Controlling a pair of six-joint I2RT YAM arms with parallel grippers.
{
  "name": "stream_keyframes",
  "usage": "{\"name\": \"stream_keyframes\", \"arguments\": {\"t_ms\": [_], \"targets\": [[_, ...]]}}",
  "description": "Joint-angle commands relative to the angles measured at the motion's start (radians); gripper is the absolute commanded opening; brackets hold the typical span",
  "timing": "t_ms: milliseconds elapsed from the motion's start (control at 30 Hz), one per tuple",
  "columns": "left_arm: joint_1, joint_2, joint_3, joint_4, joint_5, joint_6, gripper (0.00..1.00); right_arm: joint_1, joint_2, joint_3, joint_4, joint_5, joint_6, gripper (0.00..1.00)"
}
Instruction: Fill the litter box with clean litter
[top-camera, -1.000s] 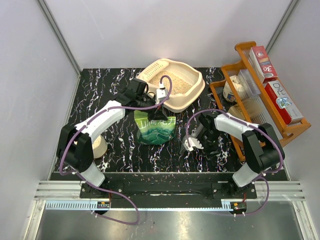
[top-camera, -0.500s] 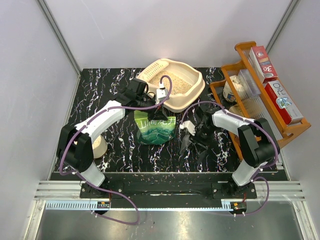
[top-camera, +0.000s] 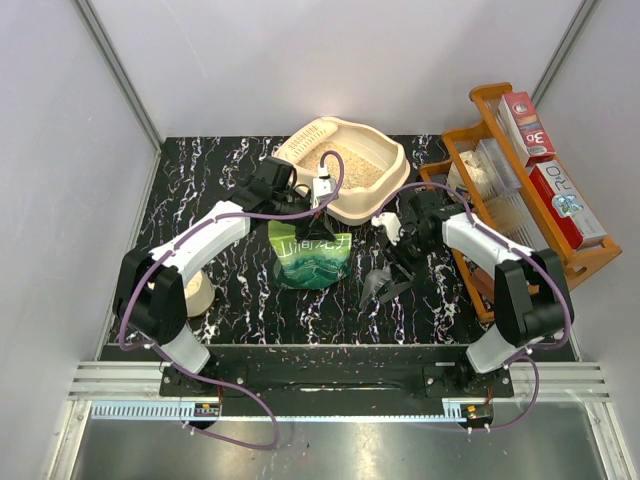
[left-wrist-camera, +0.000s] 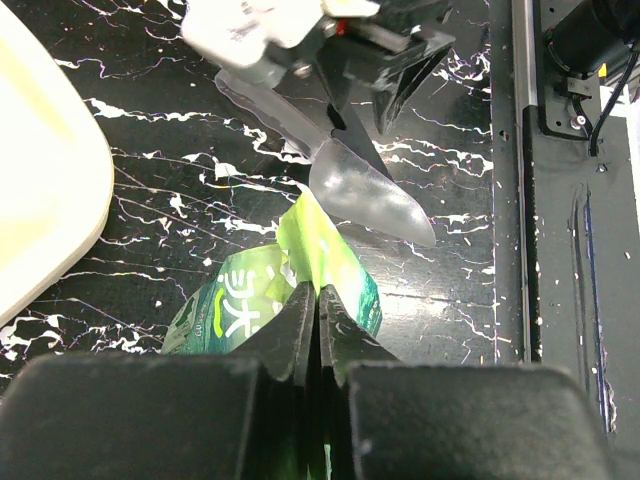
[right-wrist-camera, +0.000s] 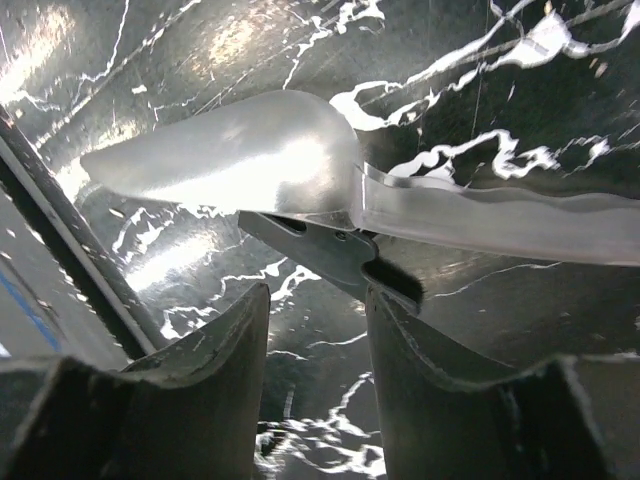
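Black stone-patterned table (top-camera: 230, 290) with white veins filled the floor of a booth with plain grey walls. The left gripper (left-wrist-camera: 318, 305) was pinched tight on the top edge of a green bag (left-wrist-camera: 240, 300), its two fingers pressed together with the bag's fold squeezed between them. The rest of the bag hung below the fingers, down to the table.

Just past the left gripper, on its far side, sat the litter box (top-camera: 398, 165), a cream tray with a thick rim and a slotted corner. Pale tan litter (top-camera: 350, 168) lay inside it, covering much of the floor of the tray. In the left wrist view the tray's rounded edge showed off to one side of the fingers, apart from the bag.

The right gripper (right-wrist-camera: 318, 292) was empty and part open above a clear plastic scoop (left-wrist-camera: 365, 195). Its fingers stood on either side of a dark tab under the scoop's handle, and the scoop's bowl reached out beyond the fingertips, on the table. The bowl lay to the right of the bag without touching it. The litter box lay near this gripper, to its left and a little farther out. An orange wooden rack (top-camera: 488, 96) stood to its right.
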Motion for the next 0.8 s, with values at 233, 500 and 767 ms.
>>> {"name": "stream_keyframes", "arguments": {"t_ms": [233, 500, 767], "targets": [[-0.004, -0.005, 0.01, -0.067, 0.018, 0.015, 0.0, 0.004, 0.053, 0.068, -0.064, -0.003, -0.548, 0.47], [-0.002, -0.006, -0.001, -0.072, 0.01, 0.02, 0.0, 0.004, 0.154, 0.132, -0.09, -0.072, -0.582, 0.51], [-0.004, 0.003, -0.001, -0.081, 0.007, 0.026, 0.0, 0.004, 0.202, 0.151, -0.234, -0.108, -0.678, 0.46]]}}
